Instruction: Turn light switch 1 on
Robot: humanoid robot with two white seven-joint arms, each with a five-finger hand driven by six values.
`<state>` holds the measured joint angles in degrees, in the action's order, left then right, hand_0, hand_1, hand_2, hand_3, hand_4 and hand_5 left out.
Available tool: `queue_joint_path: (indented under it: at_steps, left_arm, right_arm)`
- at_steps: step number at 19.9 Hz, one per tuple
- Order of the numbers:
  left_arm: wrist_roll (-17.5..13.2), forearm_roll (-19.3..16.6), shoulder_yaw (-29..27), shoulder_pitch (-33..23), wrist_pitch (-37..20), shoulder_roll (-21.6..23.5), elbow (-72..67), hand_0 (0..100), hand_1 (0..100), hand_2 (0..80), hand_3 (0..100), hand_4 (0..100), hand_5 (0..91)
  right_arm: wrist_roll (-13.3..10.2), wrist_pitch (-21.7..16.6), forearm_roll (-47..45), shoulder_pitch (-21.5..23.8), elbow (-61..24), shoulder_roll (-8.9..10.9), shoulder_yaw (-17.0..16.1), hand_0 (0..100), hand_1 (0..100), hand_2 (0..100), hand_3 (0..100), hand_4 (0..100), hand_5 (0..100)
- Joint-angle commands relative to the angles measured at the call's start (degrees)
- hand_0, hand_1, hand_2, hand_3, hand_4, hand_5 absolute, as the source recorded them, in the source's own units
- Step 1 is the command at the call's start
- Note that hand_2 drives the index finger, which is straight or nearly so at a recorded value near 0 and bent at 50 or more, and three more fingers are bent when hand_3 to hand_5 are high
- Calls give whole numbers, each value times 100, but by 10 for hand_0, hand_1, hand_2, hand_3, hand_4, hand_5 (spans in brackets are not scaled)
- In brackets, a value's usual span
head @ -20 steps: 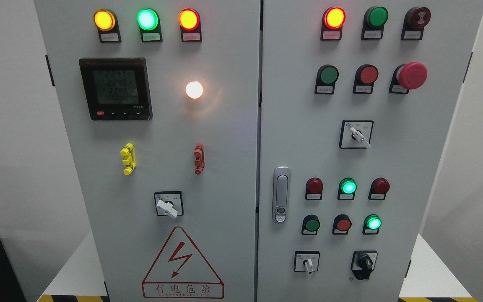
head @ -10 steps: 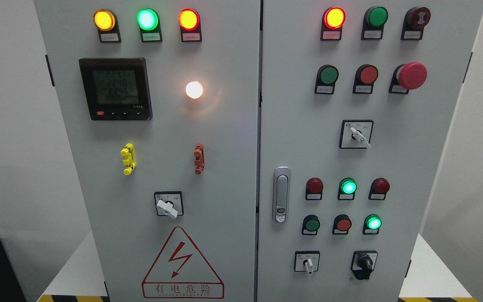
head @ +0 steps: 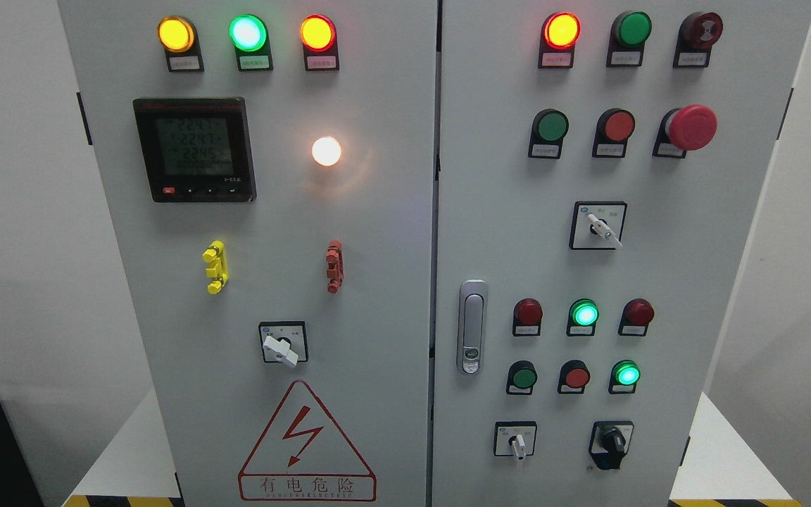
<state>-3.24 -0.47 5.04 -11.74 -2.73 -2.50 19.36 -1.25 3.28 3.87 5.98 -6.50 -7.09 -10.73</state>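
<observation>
A grey metal electrical cabinet (head: 391,232) with two doors fills the view. On its left door, a white rotary selector switch (head: 281,350) on a square black-framed plate sits just above the red triangular shock-warning sign (head: 305,443), its lever pointing down and right. Above the switch, a round white lamp (head: 326,151) glows beside the black digital meter (head: 194,149). Neither robot hand appears, so their state cannot be told.

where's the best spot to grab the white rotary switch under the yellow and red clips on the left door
Pinch the white rotary switch across its flat lever, coming straight at the left door. The lever sticks out and points lower right, so its two long sides likely suit fingers.
</observation>
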Motion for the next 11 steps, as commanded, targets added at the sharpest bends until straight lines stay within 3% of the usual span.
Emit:
queue_joint_path:
  at_steps: [1,11]
  left_arm:
    - [122,-111,-38,102,36,-23,-1057,214,21,0,0,0,0]
    - [122,-102,-74,146,-17,-23,-1057,217,0,0,0,0,0]
  right_arm:
    - [1,-2,0,0,0,-2,1,0,0,0,0,0,0]
    - [1,-2,0,0,0,-2,-8,0,0,0,0,0,0]
